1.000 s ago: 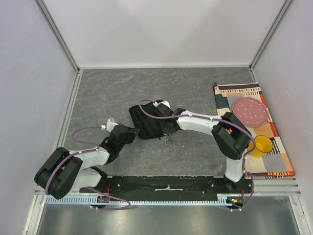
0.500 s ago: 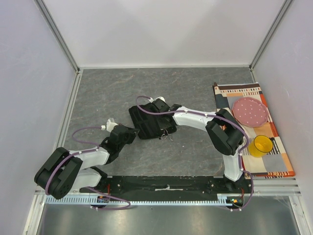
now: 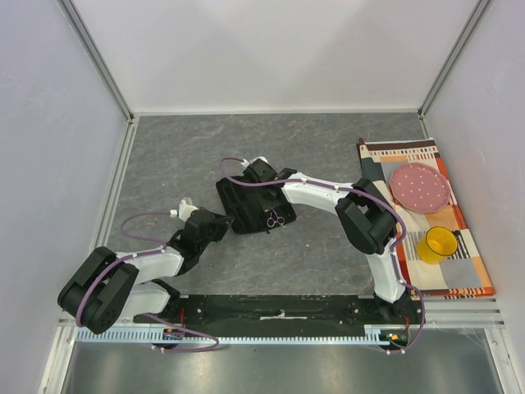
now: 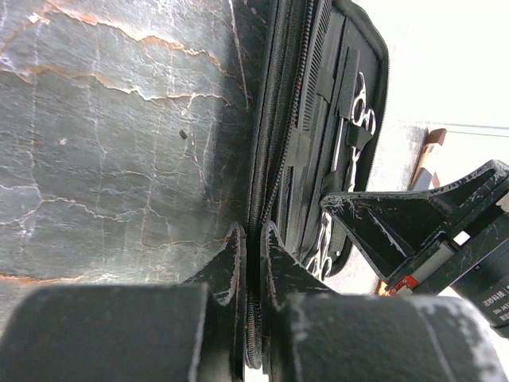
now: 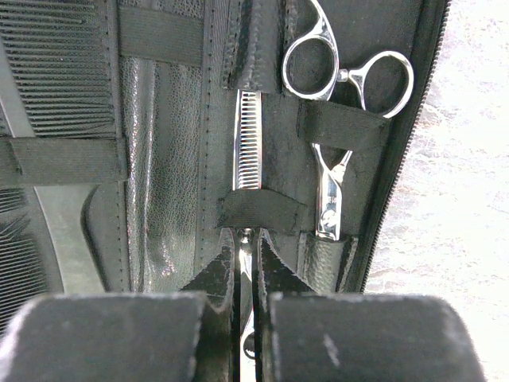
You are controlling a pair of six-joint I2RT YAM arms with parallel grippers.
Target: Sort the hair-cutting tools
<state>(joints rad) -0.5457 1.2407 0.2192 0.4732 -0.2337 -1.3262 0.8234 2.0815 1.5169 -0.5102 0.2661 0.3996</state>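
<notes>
Under an elastic strap (image 5: 258,208) of the pouch (image 5: 171,199), the toothed scissors (image 5: 248,143) lay half threaded beside the stowed scissors (image 5: 342,87). The right gripper (image 5: 247,255) pinched them, hiding most of their handles. The left gripper (image 4: 253,239) clamped the pouch's zipper edge, I judged to steady it.

R arm (image 3: 316,197) swings further left, elbow folding in. R claw (image 5: 247,241), pinched on scissors (image 3: 275,220), carries them off the table (image 3: 328,246) by the pouch's (image 3: 239,205) near-right corner and onto the pouch; toothed blade now sits under a strap (image 5: 258,208).
</notes>
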